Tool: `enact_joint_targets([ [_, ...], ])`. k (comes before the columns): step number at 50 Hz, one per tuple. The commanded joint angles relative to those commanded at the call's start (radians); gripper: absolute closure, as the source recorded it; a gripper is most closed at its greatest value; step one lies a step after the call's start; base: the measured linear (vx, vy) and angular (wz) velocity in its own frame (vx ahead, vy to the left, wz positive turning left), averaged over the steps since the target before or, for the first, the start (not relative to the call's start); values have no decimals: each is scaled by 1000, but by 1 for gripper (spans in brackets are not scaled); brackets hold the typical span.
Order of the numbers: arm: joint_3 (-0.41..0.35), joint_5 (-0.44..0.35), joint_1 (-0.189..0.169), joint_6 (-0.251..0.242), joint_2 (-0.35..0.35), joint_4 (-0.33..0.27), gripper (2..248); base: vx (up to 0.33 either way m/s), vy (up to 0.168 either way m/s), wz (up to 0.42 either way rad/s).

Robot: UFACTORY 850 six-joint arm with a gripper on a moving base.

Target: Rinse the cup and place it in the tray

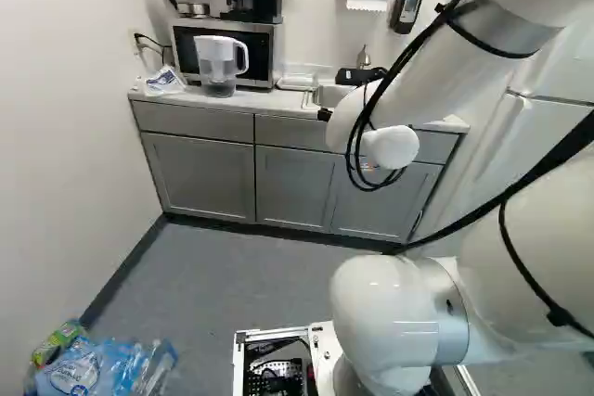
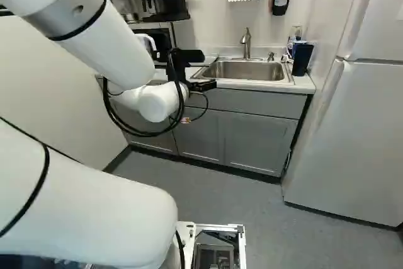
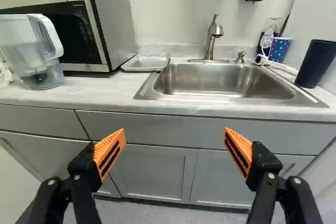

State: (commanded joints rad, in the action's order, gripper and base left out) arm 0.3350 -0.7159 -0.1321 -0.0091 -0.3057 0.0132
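In the right base view my gripper (image 2: 204, 70) is in front of the counter, left of the sink. In the wrist view the gripper (image 3: 174, 135) stands open, nothing between its orange-padded fingers, lower than the counter top. A tall dark blue cup (image 3: 316, 63) stands on the counter beside the sink, on the fridge side. Behind it is a blue patterned cup (image 3: 279, 49) near the wall. A shallow metallic tray (image 3: 147, 62) lies between microwave and sink. The steel sink (image 3: 226, 80) looks bare inside, with its faucet (image 3: 212, 38) at the back.
A clear pitcher (image 3: 44, 53) stands before the microwave (image 3: 113, 27). The counter's front edge (image 3: 173, 109) and grey cabinets lie ahead. A white fridge (image 2: 359, 124) stands right of the counter. Bagged bottles (image 1: 97, 370) lie on the floor by the left wall.
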Motion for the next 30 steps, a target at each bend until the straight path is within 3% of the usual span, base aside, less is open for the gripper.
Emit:
enact_joint_targets([
  [30,69,72,-19,0,1,0,3,0,0,0],
])
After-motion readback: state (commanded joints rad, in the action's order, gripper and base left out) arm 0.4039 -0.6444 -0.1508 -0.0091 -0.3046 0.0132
